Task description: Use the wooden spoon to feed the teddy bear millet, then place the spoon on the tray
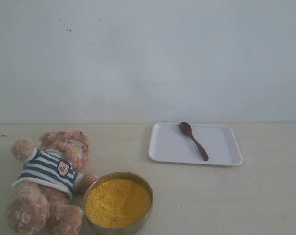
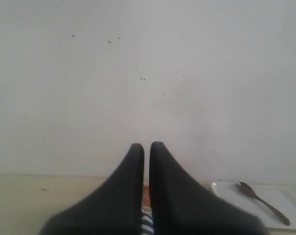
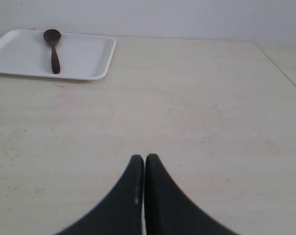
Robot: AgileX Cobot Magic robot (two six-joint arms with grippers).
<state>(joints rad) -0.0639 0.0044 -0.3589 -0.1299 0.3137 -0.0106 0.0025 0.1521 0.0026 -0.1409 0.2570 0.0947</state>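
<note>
Wooden spoon [image 1: 193, 140] diagonal on tray [image 1: 221, 147], head on the far rim, apart from bowl [image 1: 119, 174].

We see a pale, cream-coloured tabletop [image 1: 265, 196], matte and lightly speckled, whose far edge meets a plain wall [image 1: 148, 58]. Three things lie directly on it. The teddy bear [image 1: 50, 181] lies toward the near left corner, with its head pointing to the far edge. The steel bowl [image 1: 152, 200] stands just beside the bear's arm, close to the near edge and left of the middle. The tray [image 1: 221, 147] lies flat by the far edge, right of the middle and well apart from both.
</note>
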